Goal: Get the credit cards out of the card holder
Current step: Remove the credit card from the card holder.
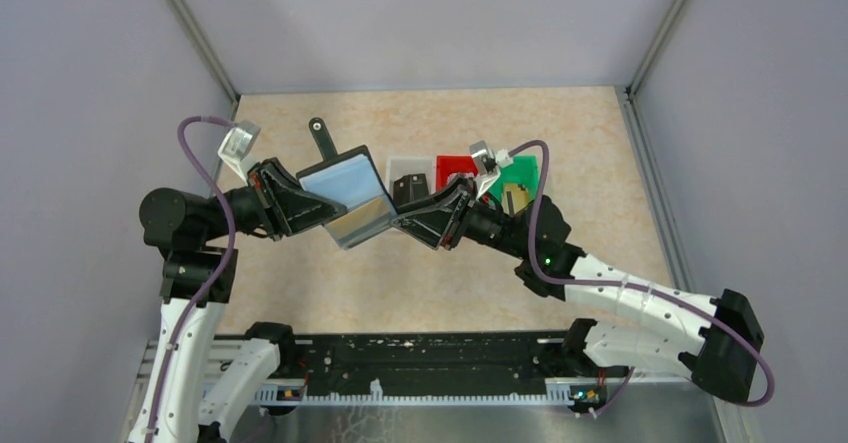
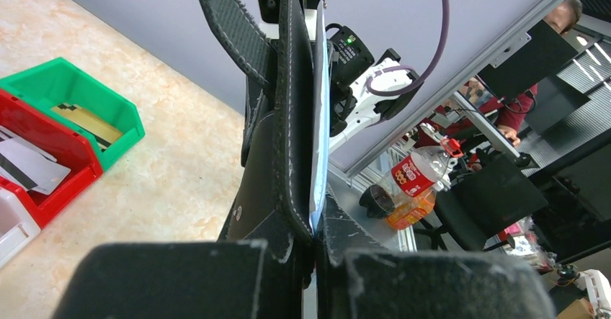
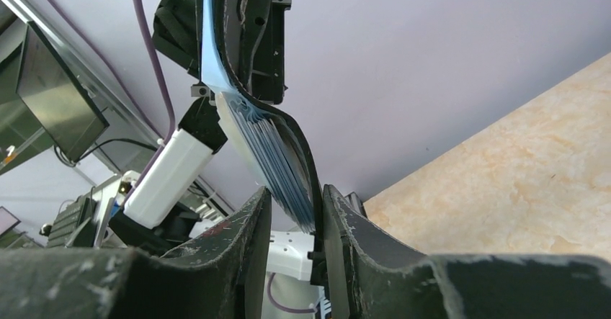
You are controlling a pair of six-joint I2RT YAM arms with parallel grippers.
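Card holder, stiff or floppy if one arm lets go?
Probably floppy: the card holder folds mid-air and bends in an S. Likely light: jaws of the left gripper clamp only one edge. A freed half would probably droop.

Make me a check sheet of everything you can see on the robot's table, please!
Surface: beige marbled tabletop.
Job's things: black folding card holder open in mid-air; gold credit card in green plastic bin, grey-white striped card in red plastic bin.
Clutter: white plastic bin.
Grippers: left gripper shut on holder; right gripper around its other edge, grip unclear.
Cables: purple cable on each arm.
Surroundings: lilac walls; drinks bottle beyond the rig.
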